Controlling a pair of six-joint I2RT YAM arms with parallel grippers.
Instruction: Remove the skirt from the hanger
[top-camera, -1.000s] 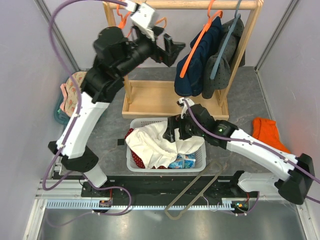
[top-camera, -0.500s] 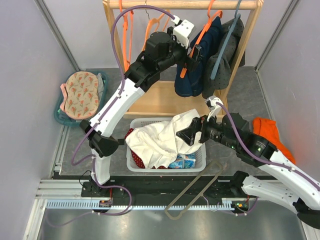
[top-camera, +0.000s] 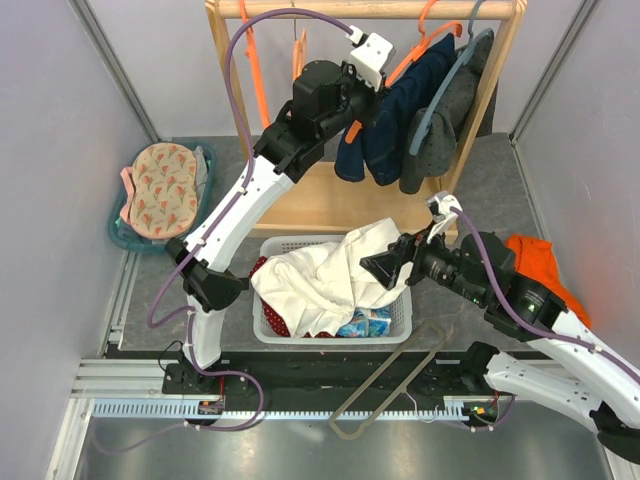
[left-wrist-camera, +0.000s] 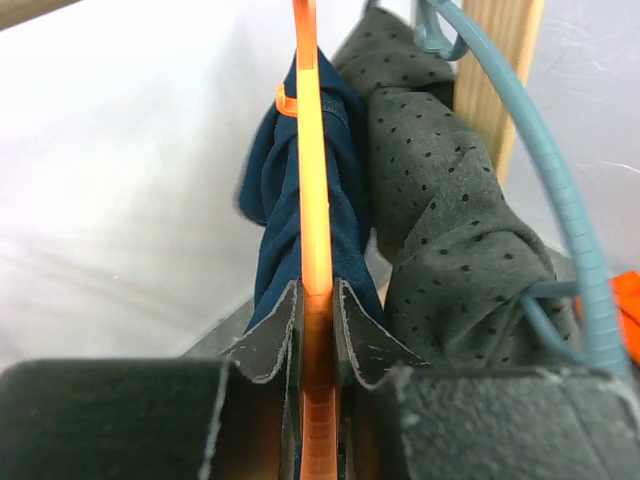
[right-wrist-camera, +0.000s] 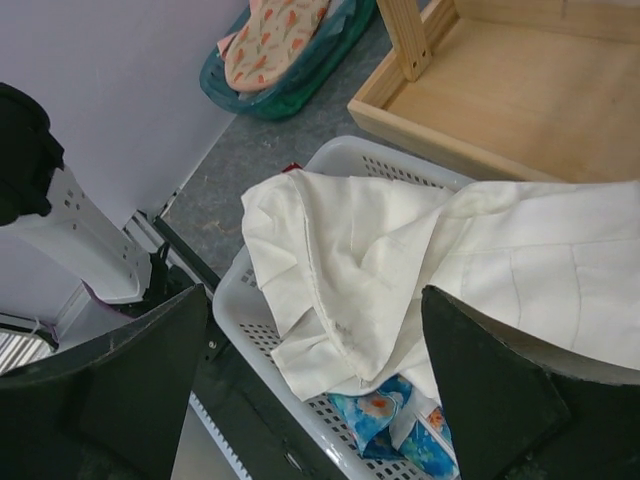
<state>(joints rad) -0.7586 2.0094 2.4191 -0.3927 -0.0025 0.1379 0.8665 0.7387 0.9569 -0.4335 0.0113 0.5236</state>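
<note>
1. Left arm (top-camera: 250, 190) has shifted a little and closed on the orange hanger since a second ago. The right arm (top-camera: 540, 300) has backed toward the basket's right side.
2. Nearest, the right end effector (right-wrist-camera: 315, 300) hangs over the white laundry basket (right-wrist-camera: 235, 290) on the counter. Its fingers are spread wide and hold nothing, probably ready to take cloth.
3. At the basket's left rim, dark red fabric (top-camera: 263, 268) peeks from under a white cloth (right-wrist-camera: 400, 260). It is likely the skirt, off any hanger; its dots are too small to tell.
4. Farther off, the left end effector (left-wrist-camera: 315, 300) is pinched narrow, edge-on, on the orange hanger (left-wrist-camera: 308, 150), seemingly to steer it. The hanger carries a navy garment (left-wrist-camera: 265, 190).
5. Just beside that, a grey dotted garment (left-wrist-camera: 440, 200) hangs on a grey-blue hanger (left-wrist-camera: 560, 190).
</note>
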